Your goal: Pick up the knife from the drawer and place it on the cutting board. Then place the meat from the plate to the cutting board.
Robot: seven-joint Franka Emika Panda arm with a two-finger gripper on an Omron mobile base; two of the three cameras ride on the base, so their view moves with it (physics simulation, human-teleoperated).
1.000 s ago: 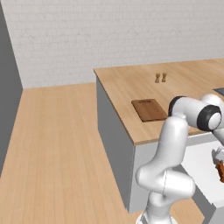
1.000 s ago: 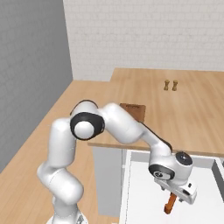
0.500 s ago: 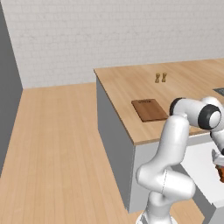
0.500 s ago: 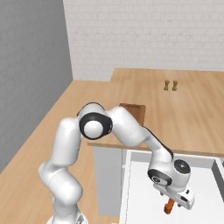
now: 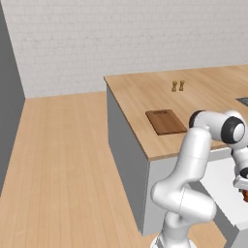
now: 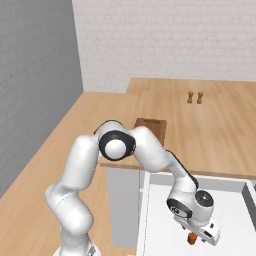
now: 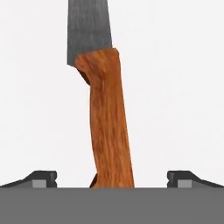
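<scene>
While descending: gripper [image 7: 112,179] has sunk lower in the right base view, over the knife [image 7: 107,127].
Fingers: spread wide, straddling the handle.
Meaning: grasp looks imminent.

No lettering, label, brand, number or sign is showing legibly anywhere here, and the dark mark near the slot end of the cutting board [image 5: 166,121] is staying too blurred to make out as writing.
</scene>
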